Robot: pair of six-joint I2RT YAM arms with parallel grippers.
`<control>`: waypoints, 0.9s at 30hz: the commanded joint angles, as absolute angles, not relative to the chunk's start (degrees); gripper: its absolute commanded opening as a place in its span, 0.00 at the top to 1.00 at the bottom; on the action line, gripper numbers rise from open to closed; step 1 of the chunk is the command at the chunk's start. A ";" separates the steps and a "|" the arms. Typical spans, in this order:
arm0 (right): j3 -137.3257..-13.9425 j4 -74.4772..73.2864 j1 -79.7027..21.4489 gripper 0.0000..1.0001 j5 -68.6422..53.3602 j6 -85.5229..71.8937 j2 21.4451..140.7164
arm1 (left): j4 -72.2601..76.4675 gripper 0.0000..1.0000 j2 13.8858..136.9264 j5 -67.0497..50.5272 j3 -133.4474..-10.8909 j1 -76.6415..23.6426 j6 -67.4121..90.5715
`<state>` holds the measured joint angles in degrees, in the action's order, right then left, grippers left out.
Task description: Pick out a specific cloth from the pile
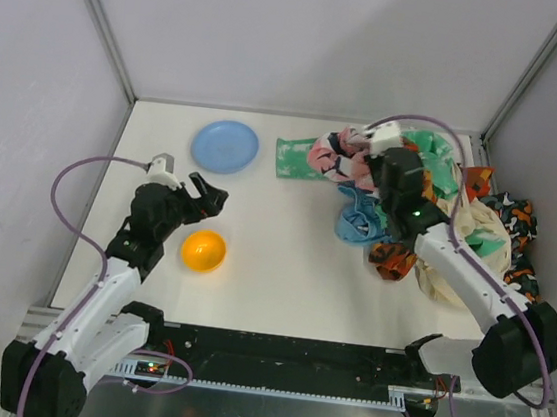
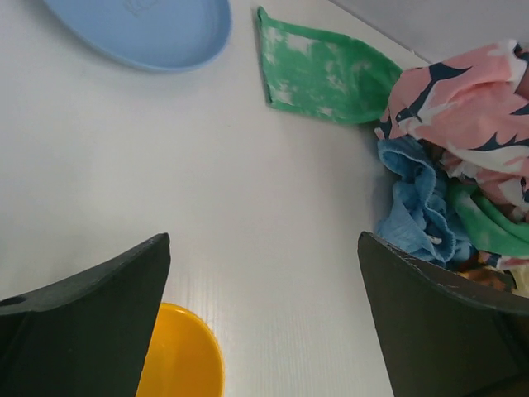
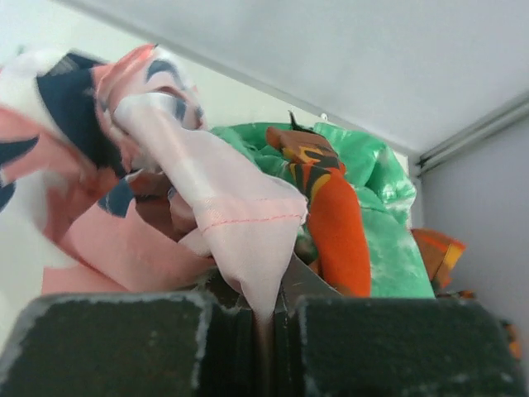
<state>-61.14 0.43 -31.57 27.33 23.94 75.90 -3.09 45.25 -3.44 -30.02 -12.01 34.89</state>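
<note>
The sky-blue cloth [image 1: 357,223] lies crumpled at the pile's left edge, partly under the right arm; it also shows in the left wrist view [image 2: 417,207]. The pile [image 1: 473,226] of pink, mint, orange-black and cream cloths fills the back right. My right gripper [image 1: 360,167] [image 3: 264,318] is shut on a fold of the pink patterned cloth [image 1: 330,154] [image 3: 248,223], lifted just above the sky-blue cloth. My left gripper [image 1: 206,200] [image 2: 264,306] is open and empty, left of the pile, above the table.
A round blue plate [image 1: 225,147] [image 2: 149,29] sits at the back left. An orange bowl [image 1: 203,250] [image 2: 182,356] lies below my left gripper. A mint-green speckled cloth [image 1: 299,159] [image 2: 322,74] lies flat between plate and pile. Walls enclose the table.
</note>
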 commanded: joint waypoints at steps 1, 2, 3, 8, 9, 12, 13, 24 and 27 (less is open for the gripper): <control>-63.97 -0.01 -21.10 1.00 19.20 2.79 71.11 | 3.10 0.00 49.38 -9.21 -34.33 -15.29 36.21; -63.98 -1.63 -17.98 1.00 19.31 -0.10 71.33 | 3.62 0.00 50.88 -9.13 -35.18 -16.92 35.86; -63.94 -3.72 -15.62 1.00 19.76 -2.29 71.66 | 4.01 0.00 52.51 -8.83 -36.22 -19.18 35.33; -63.92 -13.22 -1.86 1.00 19.64 -13.92 76.53 | 5.26 0.00 63.86 -6.48 -43.11 -28.91 32.07; -63.91 -15.00 0.70 1.00 17.86 -15.71 77.55 | 5.48 0.00 66.43 -6.27 -44.76 -30.36 31.68; -63.61 -17.62 6.44 1.00 11.35 -19.64 81.61 | 6.09 0.00 75.24 -6.53 -50.53 -33.92 30.96; -63.23 -17.69 7.31 1.00 9.06 -20.06 83.12 | 6.21 0.00 78.71 -7.09 -52.82 -34.98 30.82; -61.66 -16.40 8.77 1.00 1.59 -21.34 90.72 | 7.18 0.00 116.75 -21.03 -83.62 -41.04 33.73; -61.23 -16.57 9.45 1.00 2.04 -21.10 91.30 | 7.18 0.00 124.49 -23.16 -90.87 -42.20 35.25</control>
<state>-62.28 -12.38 8.58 2.09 -20.97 87.94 6.13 117.60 -17.21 -82.83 -40.49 33.28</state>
